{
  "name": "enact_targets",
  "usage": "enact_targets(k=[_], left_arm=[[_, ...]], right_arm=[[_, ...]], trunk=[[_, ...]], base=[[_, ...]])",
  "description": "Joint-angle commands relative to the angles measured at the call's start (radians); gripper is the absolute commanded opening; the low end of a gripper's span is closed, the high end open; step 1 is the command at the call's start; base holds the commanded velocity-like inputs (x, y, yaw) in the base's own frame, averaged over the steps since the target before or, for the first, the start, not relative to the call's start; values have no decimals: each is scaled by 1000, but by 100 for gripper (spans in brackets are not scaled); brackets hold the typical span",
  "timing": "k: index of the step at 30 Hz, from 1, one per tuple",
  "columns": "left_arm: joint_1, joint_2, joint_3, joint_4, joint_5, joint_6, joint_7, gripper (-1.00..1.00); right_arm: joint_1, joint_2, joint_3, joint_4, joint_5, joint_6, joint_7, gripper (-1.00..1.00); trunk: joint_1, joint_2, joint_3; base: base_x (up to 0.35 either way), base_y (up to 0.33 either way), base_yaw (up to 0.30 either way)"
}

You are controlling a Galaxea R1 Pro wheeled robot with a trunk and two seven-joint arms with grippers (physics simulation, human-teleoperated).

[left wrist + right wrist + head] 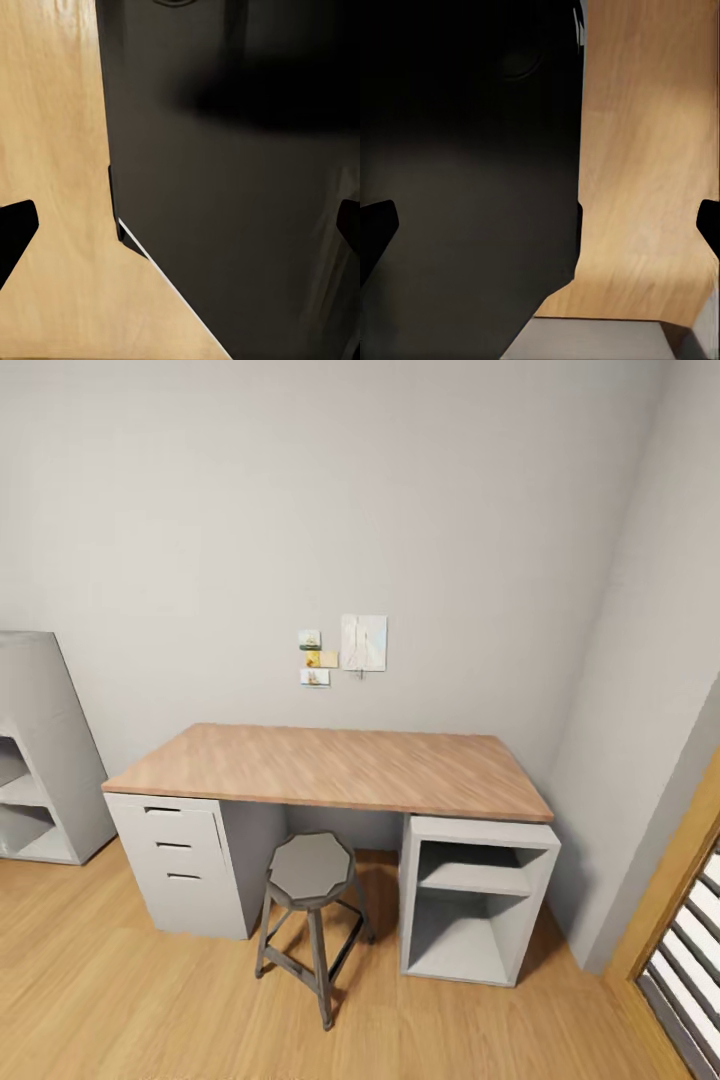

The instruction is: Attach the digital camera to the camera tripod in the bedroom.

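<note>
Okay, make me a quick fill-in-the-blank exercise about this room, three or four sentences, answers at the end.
1. The desk has a ____ top.
2. A grey ____ stands in front of the desk, between the drawers and the open shelf unit.
3. The drawer unit has ____ drawers.
4. Small pictures hang on the ____ above the desk.

Missing words: wooden; stool; three; wall

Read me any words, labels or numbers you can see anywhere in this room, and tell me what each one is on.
No readable text in these pictures.
Small cards pinned to the wall above the desk: coloured pictures, too small to read.
Pale sheet beside them: faint marks, too blurred to read.
Drawers, stool, open shelf unit: no labels visible.
</note>
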Motion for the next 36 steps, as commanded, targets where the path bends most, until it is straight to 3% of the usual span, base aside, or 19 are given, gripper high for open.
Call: enact_targets(k=[1, 14, 25, 36], left_arm=[[1, 0, 0, -2, 0, 0, 0, 100], [1, 19, 1, -2, 0, 23, 1, 100], [1, 30, 4, -32, 2, 94, 1, 100], [1, 47, 7, -39, 2, 108, 0, 100]], right_arm=[[0, 0, 0, 0, 0, 0, 0, 100], [0, 0, -2, 0, 0, 0, 0, 100], [0, -1, -4, 1, -1, -2, 0, 100], [0, -12, -4, 18, -2, -2, -3, 100]], trunk=[[0, 0, -1], [0, 0, -1], [0, 0, -1], [0, 0, -1]], base=[[0, -169, 276], [0, -149, 276], [0, -25, 276], [0, -2, 276]])
